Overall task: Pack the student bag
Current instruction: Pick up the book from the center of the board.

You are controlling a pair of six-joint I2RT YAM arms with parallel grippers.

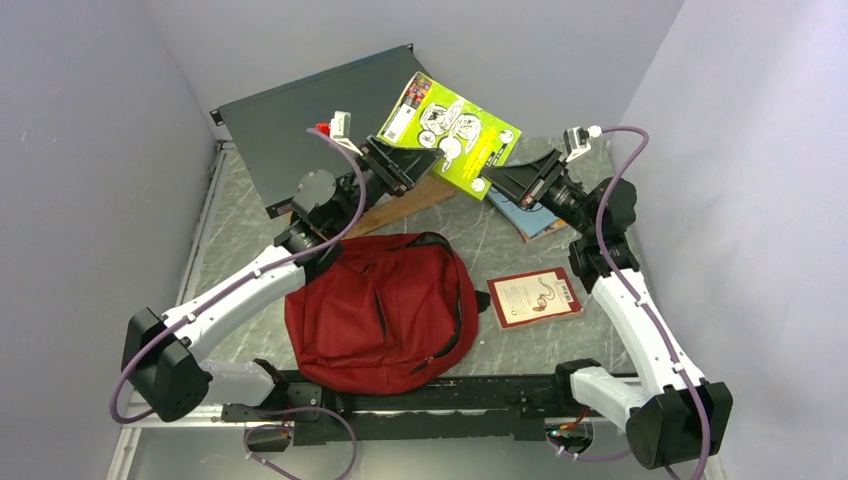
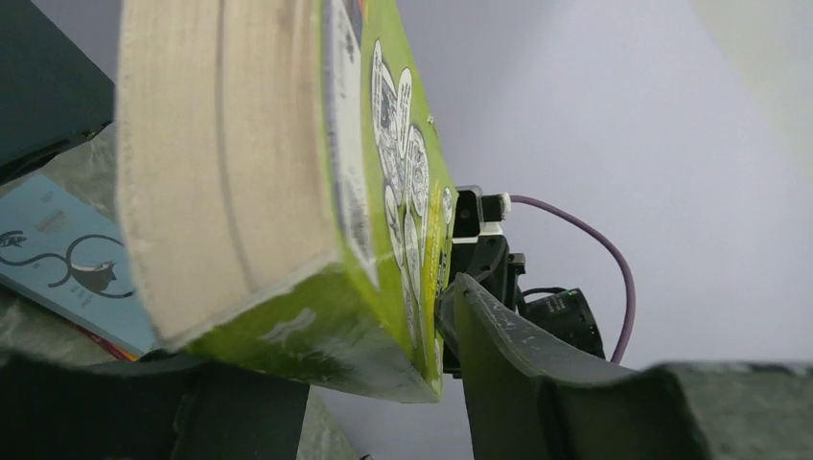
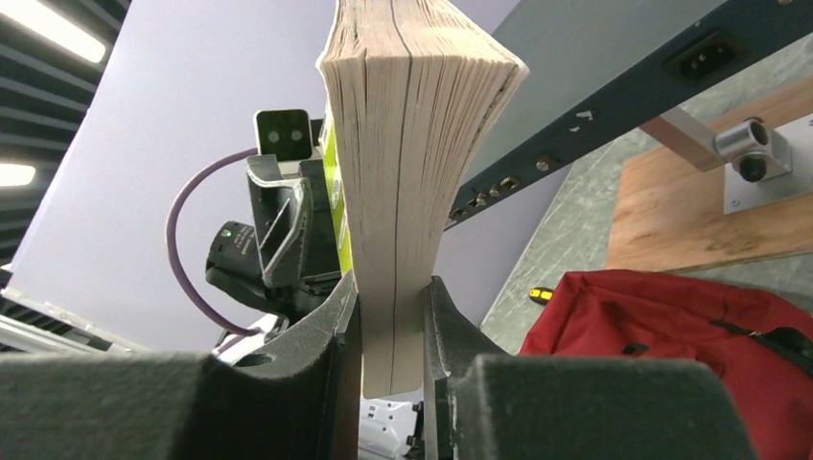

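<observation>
A thick green book (image 1: 450,130) with cartoon drawings on its cover hangs tilted in the air over the back of the table, between both arms. My right gripper (image 1: 520,180) is shut on the green book's lower right edge; the page block (image 3: 412,144) is pinched between its pads (image 3: 393,287). My left gripper (image 1: 400,165) is still open around the book's left corner (image 2: 288,192), one finger (image 2: 499,345) pressed against the green cover. The student bag (image 1: 385,310), dark red with black straps, lies flat near the arm bases and also shows in the right wrist view (image 3: 671,326).
A red book (image 1: 535,297) lies right of the bag. A light-blue book (image 1: 535,215) lies under the right gripper and shows again by the left wrist (image 2: 58,249). A dark-grey rack unit (image 1: 300,110) and a wooden board (image 1: 400,205) lie at the back.
</observation>
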